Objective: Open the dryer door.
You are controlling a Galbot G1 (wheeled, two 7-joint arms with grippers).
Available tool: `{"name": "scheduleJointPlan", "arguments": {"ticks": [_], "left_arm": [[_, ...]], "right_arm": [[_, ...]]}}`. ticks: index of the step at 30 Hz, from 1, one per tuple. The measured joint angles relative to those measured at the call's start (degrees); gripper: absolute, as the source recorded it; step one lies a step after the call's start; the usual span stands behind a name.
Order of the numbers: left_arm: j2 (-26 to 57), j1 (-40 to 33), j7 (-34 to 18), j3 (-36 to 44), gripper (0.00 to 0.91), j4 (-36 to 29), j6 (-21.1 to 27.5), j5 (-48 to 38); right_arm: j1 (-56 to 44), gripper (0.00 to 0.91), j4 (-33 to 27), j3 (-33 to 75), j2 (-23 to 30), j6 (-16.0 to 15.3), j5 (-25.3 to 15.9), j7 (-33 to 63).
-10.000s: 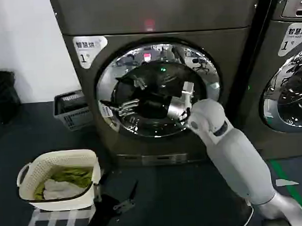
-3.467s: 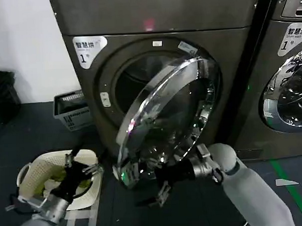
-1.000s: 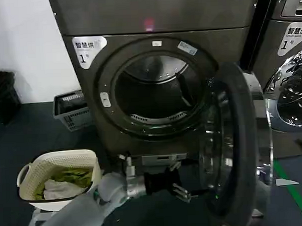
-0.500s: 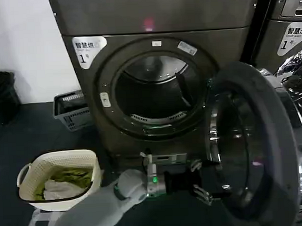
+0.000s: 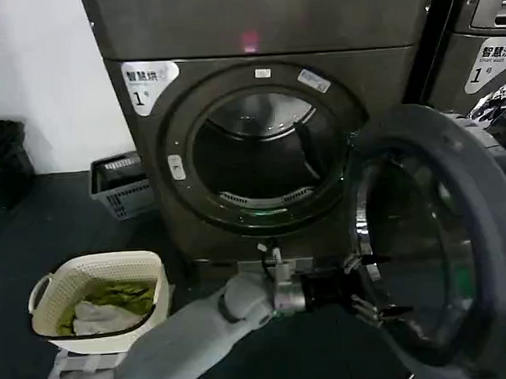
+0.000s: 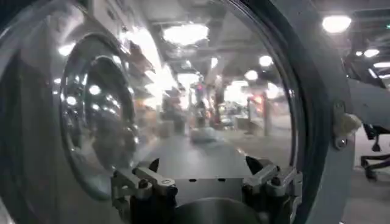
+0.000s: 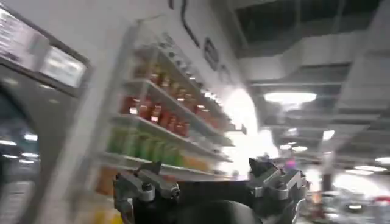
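While door (image 5: 440, 248) is hanging wide open to the right of the drum (image 5: 260, 156), L gripper (image 5: 371, 295) is sitting at its inner face.
L fingers (image 6: 152, 179) are standing spread wide w/ nothing between, just before the glass. R gripper (image 7: 210, 182) is pointing at store shelves (image 7: 158, 134), jaws wide, empty. Basket (image 5: 98, 288) is sitting left of and below the drum.

The dryer door (image 5: 457, 239) stands swung wide at the 3 o'clock side of the open drum mouth (image 5: 260, 151), its grey inner ring facing out; the left gripper (image 5: 371, 295), fingers spread, reaches against its lower inner rim; a white laundry basket (image 5: 98, 299) sits at 8 o'clock.
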Motion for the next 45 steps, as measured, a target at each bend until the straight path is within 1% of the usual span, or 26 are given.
{"name": "scheduleJointPlan", "arguments": {"ticks": [7, 12, 17, 22, 30, 34, 38, 43, 45], "left_arm": [[-3.9, -2.1, -3.9, 1.7, 0.907, 3.6, -0.1, 0.0], [-6.9, -2.5, -6.1, 1.8, 0.907, 6.3, -0.5, 1.2], [-10.1, -2.6, -6.7, 1.7, 0.907, 8.8, -1.1, 2.3], [-12.3, -2.6, -7.0, 1.7, 0.907, 11.0, -1.9, 3.1], [-14.3, -3.7, -8.0, 2.7, 0.907, 12.9, -2.7, 3.1], [-15.1, -4.4, -9.2, 3.1, 0.907, 13.5, -3.9, 3.3], [-15.9, -5.0, -10.1, 3.8, 0.907, 14.7, -6.1, 2.9], [-16.9, -5.6, -11.4, 3.8, 0.907, 16.0, -7.8, 4.1], [-17.3, -6.0, -12.5, 4.0, 0.907, 16.6, -9.2, 5.2]], "right_arm": [[-3.0, 0.907, -0.2, 4.6, -0.4, 0.0, 0.3, 0.4], [-3.4, 0.907, 0.1, 5.4, -0.3, -0.1, 0.6, 0.5], [-3.4, 0.907, 0.6, 5.5, -0.1, -0.2, 1.5, 1.0], [-3.5, 0.907, 0.9, 5.9, 0.0, -0.3, 1.5, 1.3], [-3.4, 0.907, 0.8, 5.4, 0.3, 0.2, 1.5, 1.3], [-3.3, 0.907, 0.7, 5.5, 0.2, 0.4, 1.5, 1.4], [-3.3, 0.907, 0.7, 5.5, 0.1, 0.5, 1.5, 1.4], [-3.5, 0.907, 0.8, 5.7, 0.1, 0.8, 1.6, 1.4], [-3.6, 0.907, 0.8, 5.8, 0.1, 1.0, 1.6, 1.3]]}}
